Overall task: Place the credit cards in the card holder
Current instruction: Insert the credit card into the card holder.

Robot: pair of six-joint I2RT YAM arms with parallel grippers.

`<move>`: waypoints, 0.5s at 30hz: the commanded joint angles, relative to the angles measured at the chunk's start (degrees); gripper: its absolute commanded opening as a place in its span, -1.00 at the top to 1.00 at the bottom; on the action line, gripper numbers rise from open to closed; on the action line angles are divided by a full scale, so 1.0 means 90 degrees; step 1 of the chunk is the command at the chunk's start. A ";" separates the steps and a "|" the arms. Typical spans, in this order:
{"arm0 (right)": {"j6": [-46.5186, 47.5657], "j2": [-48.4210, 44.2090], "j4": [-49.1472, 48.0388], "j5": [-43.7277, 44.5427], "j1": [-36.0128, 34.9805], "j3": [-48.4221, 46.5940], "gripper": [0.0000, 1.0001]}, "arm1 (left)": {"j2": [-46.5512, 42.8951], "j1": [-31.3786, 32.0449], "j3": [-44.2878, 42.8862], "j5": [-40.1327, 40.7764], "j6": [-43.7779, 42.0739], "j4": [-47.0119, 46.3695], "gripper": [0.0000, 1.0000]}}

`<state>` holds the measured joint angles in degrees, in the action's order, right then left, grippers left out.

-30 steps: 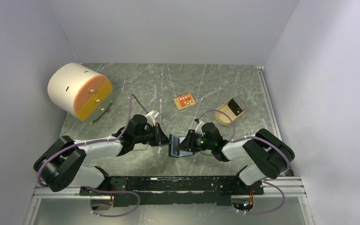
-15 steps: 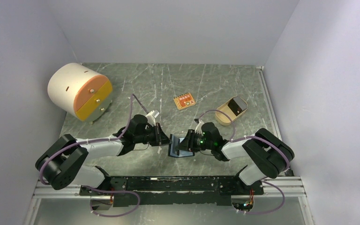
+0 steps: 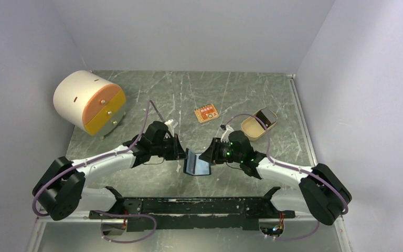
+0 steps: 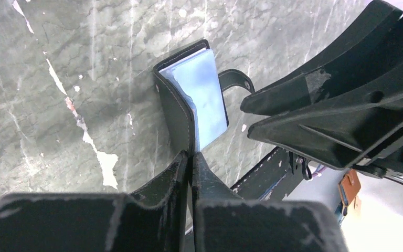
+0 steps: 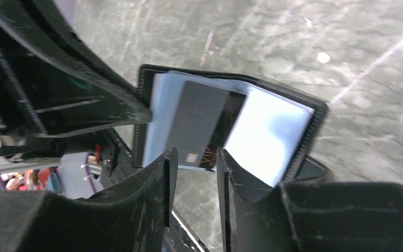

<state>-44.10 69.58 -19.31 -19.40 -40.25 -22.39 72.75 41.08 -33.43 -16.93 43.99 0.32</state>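
My left gripper [image 4: 191, 157] pinches the card holder [image 4: 202, 94] cover, propping the pockets open. My right gripper [image 5: 195, 155] is parted, with the credit card [image 5: 197, 118] sitting half-inserted.

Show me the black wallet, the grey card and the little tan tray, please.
card holder [image 4: 204, 94]: left wrist view, bluish inner pocket.
credit card [image 5: 197, 123]: right wrist view, middle of its dark face.
tan tray [image 3: 250, 128]: top external view, bare tan floor.

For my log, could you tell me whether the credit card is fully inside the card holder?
No, the credit card sticks out past the card holder at its chip end.
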 commanded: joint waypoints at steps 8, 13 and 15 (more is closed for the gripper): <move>0.0546 0.0539 0.0571 0.1093 -0.0014 0.0216 0.35 | 0.0678 0.0045 -0.0782 -0.0278 0.0019 0.0650 0.82; 0.0525 0.0764 0.0232 0.1040 -0.0020 0.0327 0.36 | 0.0987 0.0060 -0.0747 -0.0465 0.0153 0.0155 0.82; 0.0507 0.0784 0.0136 0.1001 -0.0027 0.0370 0.36 | 0.1105 0.0068 -0.0726 -0.0549 0.0203 -0.0009 0.82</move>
<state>-40.18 75.59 -15.44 -11.29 -40.25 -20.43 80.31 41.19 -39.07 -19.03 44.69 3.66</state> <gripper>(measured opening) 0.323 0.098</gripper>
